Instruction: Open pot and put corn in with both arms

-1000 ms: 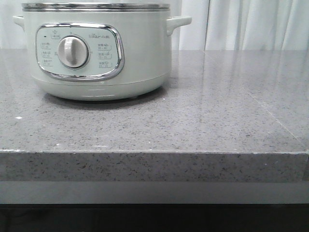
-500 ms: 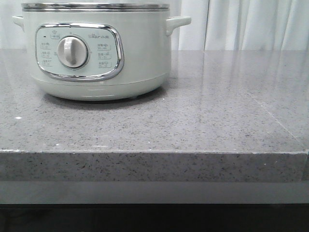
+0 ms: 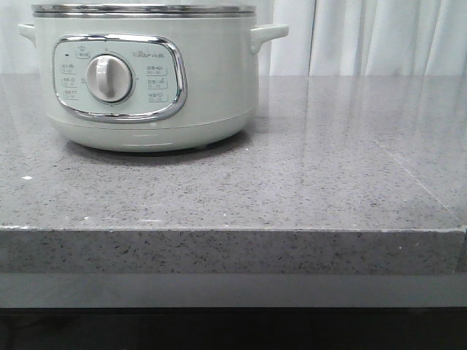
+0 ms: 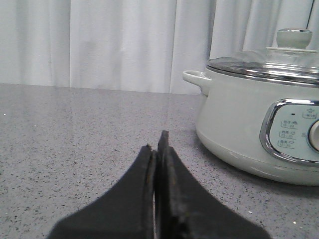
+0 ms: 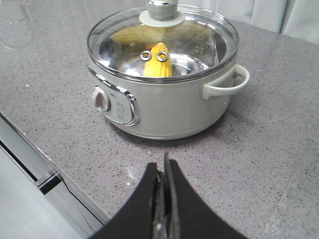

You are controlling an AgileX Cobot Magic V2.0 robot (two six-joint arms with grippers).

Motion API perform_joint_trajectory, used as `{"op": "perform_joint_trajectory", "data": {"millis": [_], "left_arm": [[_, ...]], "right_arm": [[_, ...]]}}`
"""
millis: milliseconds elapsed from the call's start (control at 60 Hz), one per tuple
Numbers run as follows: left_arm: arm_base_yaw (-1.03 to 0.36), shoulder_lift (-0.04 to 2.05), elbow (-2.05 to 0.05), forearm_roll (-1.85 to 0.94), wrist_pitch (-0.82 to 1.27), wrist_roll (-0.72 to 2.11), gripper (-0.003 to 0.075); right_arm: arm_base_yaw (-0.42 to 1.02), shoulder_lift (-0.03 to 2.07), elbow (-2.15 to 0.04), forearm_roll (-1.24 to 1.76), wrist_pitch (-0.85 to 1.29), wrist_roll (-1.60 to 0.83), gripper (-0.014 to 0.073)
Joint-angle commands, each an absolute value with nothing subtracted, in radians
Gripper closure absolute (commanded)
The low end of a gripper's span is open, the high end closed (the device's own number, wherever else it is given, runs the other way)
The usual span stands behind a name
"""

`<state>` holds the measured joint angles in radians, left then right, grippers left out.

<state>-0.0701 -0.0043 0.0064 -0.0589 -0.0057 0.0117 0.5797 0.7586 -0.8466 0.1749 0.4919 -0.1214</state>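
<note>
The pale grey-green pot (image 3: 146, 80) stands at the back left of the grey stone counter, its glass lid (image 5: 162, 42) on. It also shows in the left wrist view (image 4: 259, 119) and the right wrist view (image 5: 164, 104). The yellow corn (image 5: 158, 62) lies inside the pot, seen through the lid. My left gripper (image 4: 157, 144) is shut and empty, low over the counter, to the left of the pot. My right gripper (image 5: 163, 167) is shut and empty, above the counter in front of the pot. Neither gripper shows in the front view.
The counter (image 3: 292, 182) has a front edge (image 3: 233, 232) with a drop below it; that edge also shows in the right wrist view (image 5: 50, 169). White curtains (image 3: 379, 36) hang behind the counter.
</note>
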Motion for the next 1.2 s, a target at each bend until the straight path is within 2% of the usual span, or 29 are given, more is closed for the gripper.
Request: {"op": "perform_joint_trajectory", "data": {"millis": [0, 883, 1183], "left_arm": [[-0.079, -0.026, 0.012, -0.067, -0.095, 0.012, 0.0741], [-0.079, -0.026, 0.012, -0.067, -0.095, 0.012, 0.0741], [-0.079, -0.026, 0.012, -0.067, -0.095, 0.012, 0.0741]], "right_arm": [[0.576, 0.752, -0.873, 0.183, 0.419, -0.123, 0.0659], [0.574, 0.738, -0.862, 0.178, 0.396, -0.124, 0.0659], [0.281, 0.423, -0.536, 0.169, 0.163, -0.124, 0.0657]]}}
